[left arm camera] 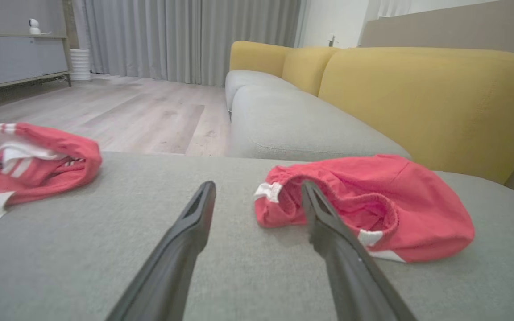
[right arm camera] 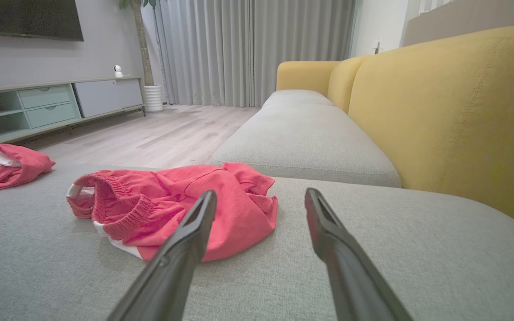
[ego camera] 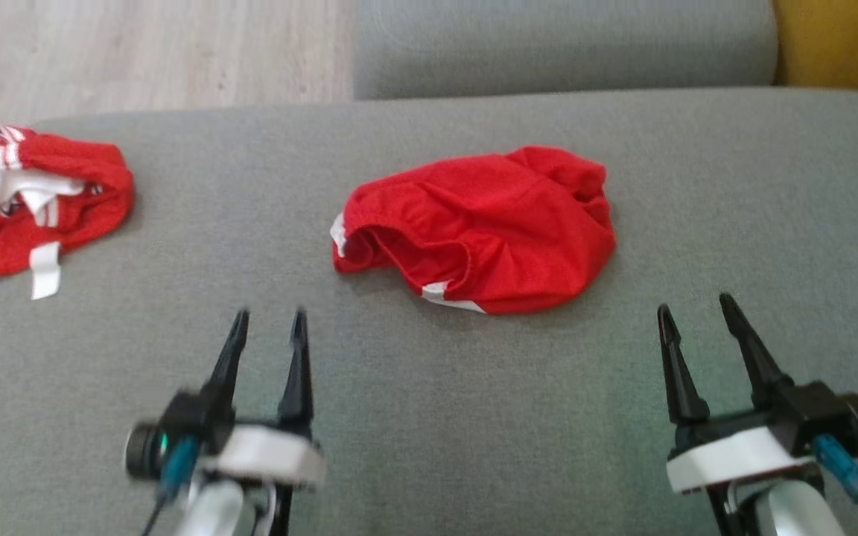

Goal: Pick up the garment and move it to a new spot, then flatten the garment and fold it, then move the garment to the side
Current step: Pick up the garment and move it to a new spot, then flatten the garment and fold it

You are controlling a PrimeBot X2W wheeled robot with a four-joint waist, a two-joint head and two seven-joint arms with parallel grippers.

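A crumpled red garment with white trim lies in a heap in the middle of the grey sofa cushion. My left gripper hovers open near the front, below and left of the heap, with nothing between its fingers. In the left wrist view the garment lies just past the right fingertip of the open left gripper. My right gripper is open and empty at the front right, clear of the cloth. From the right wrist the garment lies ahead and left of that gripper.
A second crumpled red and white garment lies at the cushion's far left edge. Beyond the cushion are the wooden floor and another grey seat. A yellow backrest runs along the right side.
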